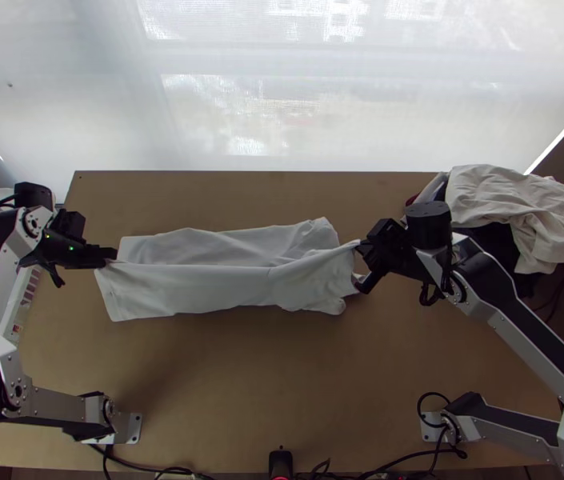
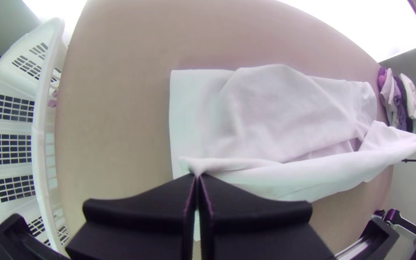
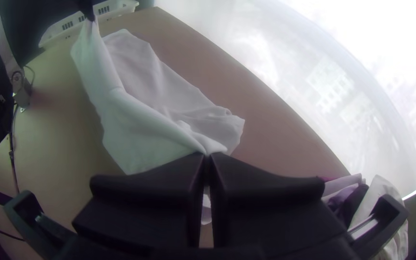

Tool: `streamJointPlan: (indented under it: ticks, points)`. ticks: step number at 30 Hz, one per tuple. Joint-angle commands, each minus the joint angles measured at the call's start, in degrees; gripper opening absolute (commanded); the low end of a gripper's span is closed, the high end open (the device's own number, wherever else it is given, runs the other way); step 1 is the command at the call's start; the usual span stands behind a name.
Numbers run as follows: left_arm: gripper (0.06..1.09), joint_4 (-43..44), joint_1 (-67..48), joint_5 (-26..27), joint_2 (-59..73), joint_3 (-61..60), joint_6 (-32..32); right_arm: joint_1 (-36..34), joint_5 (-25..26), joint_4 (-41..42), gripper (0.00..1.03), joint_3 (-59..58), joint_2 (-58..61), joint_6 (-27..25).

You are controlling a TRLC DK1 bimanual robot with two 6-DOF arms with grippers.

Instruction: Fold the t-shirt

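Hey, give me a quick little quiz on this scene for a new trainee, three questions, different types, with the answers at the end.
1. Multiple choice: where do the left gripper and right gripper pinch the white t-shirt?
a) both at its middle
b) near opposite ends
c) both near one end
2. True or false: the slotted white basket stands at the robot's left.
3. Fill in: the heap at the robot's right is made of ____.

Key: 1 b; 2 true; 3 clothes
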Motion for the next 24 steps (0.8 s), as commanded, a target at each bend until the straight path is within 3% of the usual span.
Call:
streamJointPlan:
  ticks: [1, 14, 24]
  points:
    - [0.09, 0.88, -1.46, -1.43, 8.67, 7.67, -1.04, -4.08, -0.51, 3.42, 0.03, 4.71, 8.55, -1.66]
    - [0.09, 0.17, -2.17, -4.24, 22.38, 24.72, -1.83, -7.5, -1.04, 6.41, 0.03, 15.34, 23.4, -2.8]
    - [0.09, 0.08, -4.1, -4.51, 28.44, 26.74, -3.06, -8.38, -1.13, 6.67, 0.03, 19.56, 31.4, -3.33]
